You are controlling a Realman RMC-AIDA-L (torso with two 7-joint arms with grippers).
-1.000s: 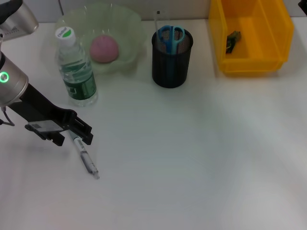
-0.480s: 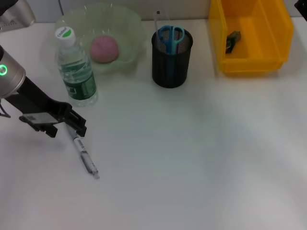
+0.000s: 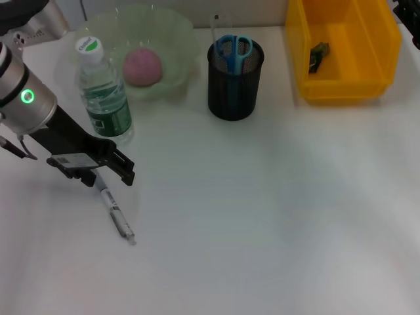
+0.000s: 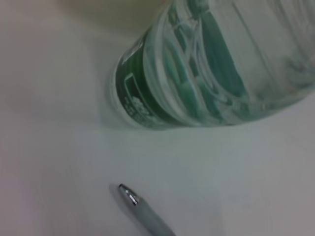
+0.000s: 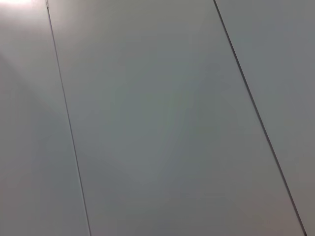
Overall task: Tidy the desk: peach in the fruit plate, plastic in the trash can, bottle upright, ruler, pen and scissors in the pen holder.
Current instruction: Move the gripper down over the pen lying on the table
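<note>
The left end effector [image 3: 121, 172] hung over the pen [image 3: 115, 214], at the bottle's [image 3: 104, 98] six o'clock; it was part open.

A flat pale grey panelled surface [image 5: 162, 123] is seen filling the whole right wrist view. It is crossed by two thin dark seams [image 5: 66, 118], each slanting across the frame. A brighter glare patch [image 5: 17, 2] is seen at one corner. No fingers are shown, so nothing can be placed relative to them.
</note>
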